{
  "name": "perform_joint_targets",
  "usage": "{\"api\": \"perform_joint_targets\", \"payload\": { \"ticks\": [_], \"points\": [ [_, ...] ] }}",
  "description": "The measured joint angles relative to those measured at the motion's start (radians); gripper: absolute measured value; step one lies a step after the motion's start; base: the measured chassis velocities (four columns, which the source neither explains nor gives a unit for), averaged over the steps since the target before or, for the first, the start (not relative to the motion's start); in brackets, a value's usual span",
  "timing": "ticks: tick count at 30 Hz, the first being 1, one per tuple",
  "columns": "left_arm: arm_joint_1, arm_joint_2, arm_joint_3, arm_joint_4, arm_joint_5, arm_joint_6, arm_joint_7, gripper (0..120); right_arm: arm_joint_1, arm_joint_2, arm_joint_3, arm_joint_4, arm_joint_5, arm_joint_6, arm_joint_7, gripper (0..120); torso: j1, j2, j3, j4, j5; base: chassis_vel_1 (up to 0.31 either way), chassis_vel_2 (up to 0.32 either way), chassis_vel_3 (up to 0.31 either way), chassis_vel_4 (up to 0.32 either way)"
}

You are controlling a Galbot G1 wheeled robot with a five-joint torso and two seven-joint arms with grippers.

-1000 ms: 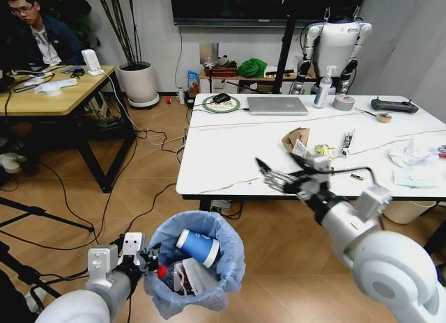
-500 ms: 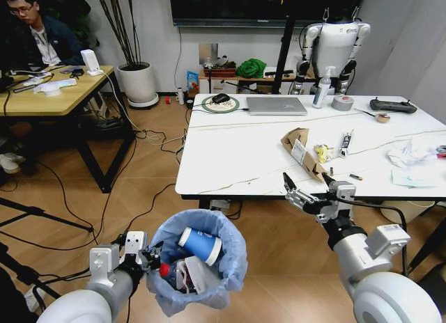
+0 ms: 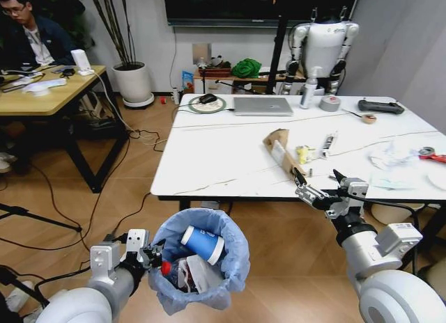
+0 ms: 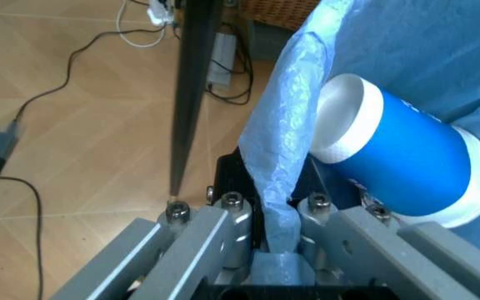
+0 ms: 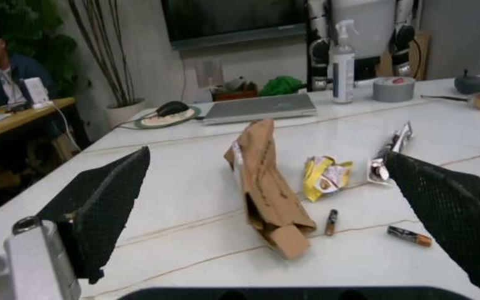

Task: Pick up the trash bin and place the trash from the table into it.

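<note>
Head view: bin (image 3: 201, 264) held low beside the table (image 3: 209, 163), left claw (image 3: 143, 253) clenched on its bag rim, cup (image 3: 203, 244) and other litter already inside. Likely trouble: thin bag slipping or tearing in that pinch, tipping the load. Right claw (image 3: 322, 191) at the near table edge, spread wide, empty, touching nothing, aimed at the cardboard (image 3: 281, 152). Risk there: shoving the cardboard away, or scattering the wrapper (image 5: 324, 177) and batteries (image 5: 409, 235) just beside it.

Blue-bagged trash bin (image 3: 201, 267) (cup inside) below table (image 3: 223, 163).
</note>
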Motion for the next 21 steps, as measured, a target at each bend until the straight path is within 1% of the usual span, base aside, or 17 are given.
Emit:
{"api": "perform_joint_targets", "payload": {
  "ticks": [2,4,6,8,13,17,19,21],
  "points": [
    [-0.002,0.004,0.0,0.0,-0.002,0.0,0.001,2,0.0,0.005,-0.005,-0.008,-0.002,-0.001,0.0,100,0.0,0.0,0.0,0.0004,-0.0007,-0.159,-0.115,0.158,0.154],
    [-0.004,0.005,0.0,0.0,-0.003,0.0,0.002,2,0.001,0.007,-0.008,-0.014,-0.006,-0.001,0.0,100,0.0,0.0,0.0,0.0004,-0.0009,-0.121,-0.123,0.16,0.152],
    [-0.007,0.008,-0.001,0.0,-0.004,0.0,0.004,2,0.006,0.009,-0.011,-0.024,-0.01,0.0,0.0,100,0.0,0.0,0.0,0.0003,0.0003,-0.122,-0.126,0.133,0.136],
    [-0.007,0.009,-0.001,0.0,-0.005,0.0,0.005,2,0.009,0.01,-0.012,-0.029,-0.011,0.0,-0.001,100,0.0,0.0,0.0,0.0003,-0.0009,-0.152,-0.152,0.141,0.134],
    [-0.009,0.009,-0.001,0.0,-0.006,0.0,0.006,2,0.015,0.012,-0.019,-0.044,-0.011,0.0,-0.001,100,0.0,0.0,0.0,0.0,-0.0006,-0.159,-0.18,0.162,0.164],
    [-0.008,0.009,-0.001,0.0,-0.006,0.0,0.006,2,0.026,0.006,-0.035,-0.062,-0.008,0.011,0.002,100,0.0,0.0,0.0,0.0003,-0.0003,-0.18,-0.176,0.208,0.173],
    [-0.004,0.008,-0.001,0.0,-0.006,0.0,0.006,2,0.04,-0.01,-0.046,-0.075,0.03,0.009,0.026,100,0.0,0.0,0.0,-0.0003,0.0007,-0.138,-0.164,0.138,0.087],
    [-0.001,0.009,-0.002,0.0,-0.006,0.0,0.006,2,0.059,-0.032,-0.055,-0.088,0.086,-0.006,0.063,100,0.0,0.0,0.0,-0.0002,-0.0002,-0.088,-0.113,0.112,0.031]
  ]
}}
